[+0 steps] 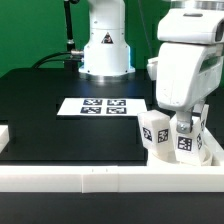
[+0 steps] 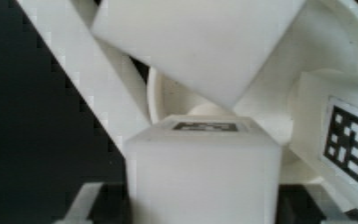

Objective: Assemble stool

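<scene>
My gripper [image 1: 183,128] hangs at the exterior view's right, close to the white rail. It is shut on a white stool leg [image 1: 186,143] with a black-and-white tag. In the wrist view that leg [image 2: 197,170] fills the space between my gripper [image 2: 201,208], with the fingers [image 2: 94,204] against its sides. A second tagged leg [image 1: 154,134] stands tilted just beside it, toward the exterior view's left. A third leg's tag shows in the wrist view [image 2: 346,140]. The round seat shows under the legs.
The marker board [image 1: 95,105] lies flat in the middle of the black table. White rails edge the table at the front [image 1: 100,180] and right [image 1: 215,150]. The robot base [image 1: 105,50] stands at the back. Another white shape [image 2: 185,50] lies beyond the held leg.
</scene>
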You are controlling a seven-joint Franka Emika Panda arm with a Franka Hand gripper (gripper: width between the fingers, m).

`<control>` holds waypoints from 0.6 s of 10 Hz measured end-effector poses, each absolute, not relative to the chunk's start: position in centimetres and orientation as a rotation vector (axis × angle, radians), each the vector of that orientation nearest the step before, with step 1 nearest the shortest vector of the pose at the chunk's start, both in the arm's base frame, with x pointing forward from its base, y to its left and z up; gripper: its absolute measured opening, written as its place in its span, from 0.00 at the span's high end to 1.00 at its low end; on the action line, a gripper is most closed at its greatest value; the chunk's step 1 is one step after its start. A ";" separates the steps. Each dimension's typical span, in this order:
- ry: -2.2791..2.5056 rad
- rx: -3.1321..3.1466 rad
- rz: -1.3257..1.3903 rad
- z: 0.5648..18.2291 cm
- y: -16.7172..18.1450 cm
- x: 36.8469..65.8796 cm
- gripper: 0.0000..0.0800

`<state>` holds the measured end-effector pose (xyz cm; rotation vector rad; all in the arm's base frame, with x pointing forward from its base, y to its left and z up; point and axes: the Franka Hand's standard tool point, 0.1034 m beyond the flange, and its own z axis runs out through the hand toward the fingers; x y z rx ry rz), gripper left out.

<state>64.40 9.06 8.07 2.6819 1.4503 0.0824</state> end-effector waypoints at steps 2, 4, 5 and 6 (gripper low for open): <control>0.968 2.903 0.124 8.0 9.3 64.1 0.57; 0.519 3.041 0.137 8.0 9.5 64.1 0.57; 0.265 3.094 0.142 8.0 9.7 64.0 0.57; 0.019 3.128 0.144 8.0 10.0 64.0 0.57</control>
